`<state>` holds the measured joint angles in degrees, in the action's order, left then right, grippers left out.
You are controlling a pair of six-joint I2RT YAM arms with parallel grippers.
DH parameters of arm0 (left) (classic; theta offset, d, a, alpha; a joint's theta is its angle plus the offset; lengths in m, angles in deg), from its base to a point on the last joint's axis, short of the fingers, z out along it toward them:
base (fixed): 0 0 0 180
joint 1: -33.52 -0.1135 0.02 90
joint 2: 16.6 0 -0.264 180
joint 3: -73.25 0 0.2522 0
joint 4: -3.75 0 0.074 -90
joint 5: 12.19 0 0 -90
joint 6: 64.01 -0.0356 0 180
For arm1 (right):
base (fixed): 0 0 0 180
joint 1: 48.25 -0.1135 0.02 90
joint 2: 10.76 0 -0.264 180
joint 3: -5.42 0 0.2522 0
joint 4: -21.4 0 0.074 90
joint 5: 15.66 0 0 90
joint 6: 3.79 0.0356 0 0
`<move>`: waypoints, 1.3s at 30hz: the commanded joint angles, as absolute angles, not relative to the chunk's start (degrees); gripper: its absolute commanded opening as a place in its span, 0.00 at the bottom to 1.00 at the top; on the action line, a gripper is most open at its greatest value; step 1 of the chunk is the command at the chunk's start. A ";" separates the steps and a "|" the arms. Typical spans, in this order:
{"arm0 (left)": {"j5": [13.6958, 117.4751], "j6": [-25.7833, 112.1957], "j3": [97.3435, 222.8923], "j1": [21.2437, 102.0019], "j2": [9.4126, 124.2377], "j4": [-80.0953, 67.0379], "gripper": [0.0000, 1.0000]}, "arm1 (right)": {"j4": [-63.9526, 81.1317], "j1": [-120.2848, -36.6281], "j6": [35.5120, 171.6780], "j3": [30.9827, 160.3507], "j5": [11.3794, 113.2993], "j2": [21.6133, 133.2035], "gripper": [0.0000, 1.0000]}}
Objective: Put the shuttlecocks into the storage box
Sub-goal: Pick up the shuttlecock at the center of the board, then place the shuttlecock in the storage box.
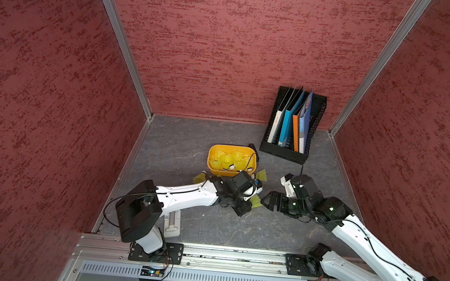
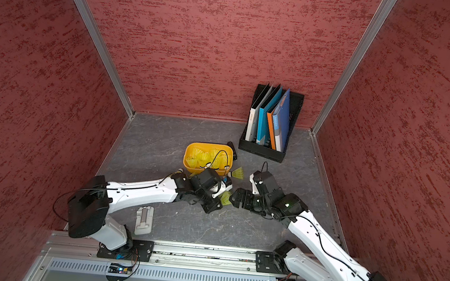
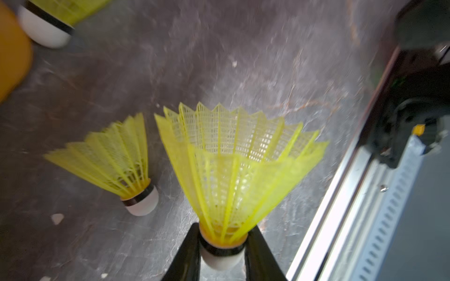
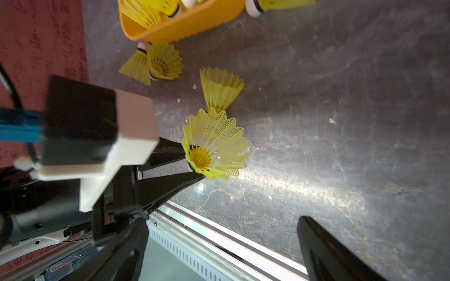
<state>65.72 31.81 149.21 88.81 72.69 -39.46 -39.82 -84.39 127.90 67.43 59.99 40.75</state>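
My left gripper (image 3: 222,253) is shut on the white tip of a yellow-green shuttlecock (image 3: 233,165), seen in both top views (image 1: 256,201) (image 2: 225,198). Its skirt faces my right gripper (image 4: 224,255), which stands open and empty just beside it (image 1: 268,200). The orange storage box (image 1: 209,156) (image 2: 186,158) holds several shuttlecocks (image 1: 227,160). Loose shuttlecocks lie on the table: one left of the box's front (image 1: 199,176), one at its right front corner (image 1: 261,175), one near the held one (image 3: 117,163) (image 4: 221,90).
A black mesh file rack with folders (image 1: 293,125) stands at the back right. A small white flat object (image 1: 172,222) lies near the left arm's base. The metal rail (image 1: 208,253) runs along the table's front edge. Red walls enclose three sides.
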 commanded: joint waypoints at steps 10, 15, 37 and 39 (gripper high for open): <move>57.08 43.59 166.19 66.77 74.45 -45.09 0.14 | -30.95 -83.92 118.58 81.49 68.31 54.10 0.99; 56.55 45.71 170.05 64.10 79.50 -45.52 0.14 | -29.31 -83.47 118.22 83.19 68.49 59.13 0.98; 61.90 64.19 175.56 71.76 92.75 -37.80 0.08 | -26.73 -78.17 119.43 80.66 70.16 64.14 0.98; 62.46 64.85 176.51 72.41 93.65 -38.21 0.08 | -26.64 -78.14 119.52 80.20 70.04 63.80 0.98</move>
